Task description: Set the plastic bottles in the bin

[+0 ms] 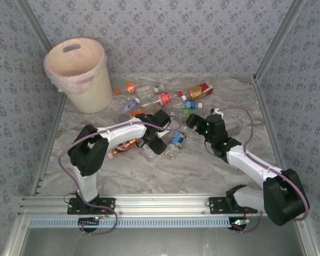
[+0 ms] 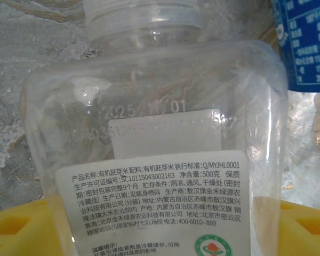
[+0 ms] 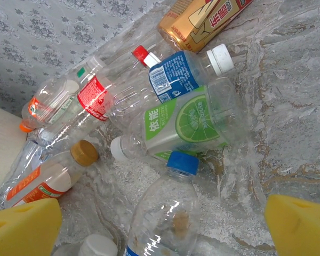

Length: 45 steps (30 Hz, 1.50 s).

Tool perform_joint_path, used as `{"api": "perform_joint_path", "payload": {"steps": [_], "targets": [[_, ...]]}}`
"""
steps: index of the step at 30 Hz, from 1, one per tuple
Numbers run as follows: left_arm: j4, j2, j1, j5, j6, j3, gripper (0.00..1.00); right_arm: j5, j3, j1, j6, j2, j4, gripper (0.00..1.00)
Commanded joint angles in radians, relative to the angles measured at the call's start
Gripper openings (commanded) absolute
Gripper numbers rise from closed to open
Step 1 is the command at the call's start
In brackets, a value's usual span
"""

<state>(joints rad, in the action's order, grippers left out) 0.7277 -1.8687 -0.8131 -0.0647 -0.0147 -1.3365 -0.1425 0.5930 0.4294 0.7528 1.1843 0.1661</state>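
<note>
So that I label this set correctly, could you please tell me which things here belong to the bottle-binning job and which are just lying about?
Part of the job: bin; clear jar; lime-label bottle; blue-label bottle; red-label bottle; gold-capped bottle.
Not part of it: marbled table; patterned wall covering; aluminium rail.

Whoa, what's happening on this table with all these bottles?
Two robot arms are clearing plastic bottles off the table into the cream bin. The left claw has closed, its yellow fingers either side of a clear white-labelled bottle, gripping it. The right claw is open, hanging above the pile over a blue-capped bottle. The bottles in sight lie scattered on the table, only the white-labelled one held.
</note>
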Motion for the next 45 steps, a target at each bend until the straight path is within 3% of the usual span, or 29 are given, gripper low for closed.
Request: {"api": "perform_joint_path", "payload": {"steps": [1,7,13,21,34,45], "targets": [[-0.030,0.047,0.030,0.014,0.034,0.023,0.72,-0.001,-0.012,-0.005,0.018,-0.017,-0.014,1.00],[-0.086,0.129,0.065,0.062,0.073,0.039,0.71,0.017,-0.018,-0.006,0.013,-0.018,0.006,1.00],[-0.137,0.199,0.116,0.165,0.109,0.038,0.71,0.139,-0.073,-0.005,-0.072,-0.014,0.244,1.00],[-0.272,0.275,0.159,0.246,0.170,0.037,0.70,0.281,-0.029,0.003,-0.181,0.006,0.253,1.00],[-0.473,0.295,0.230,0.285,0.238,-0.015,0.71,0.315,-0.017,0.049,-0.267,0.021,0.309,1.00],[-0.647,0.332,0.314,0.356,0.307,-0.079,0.71,0.275,0.001,0.081,-0.310,0.017,0.327,1.00]]}}
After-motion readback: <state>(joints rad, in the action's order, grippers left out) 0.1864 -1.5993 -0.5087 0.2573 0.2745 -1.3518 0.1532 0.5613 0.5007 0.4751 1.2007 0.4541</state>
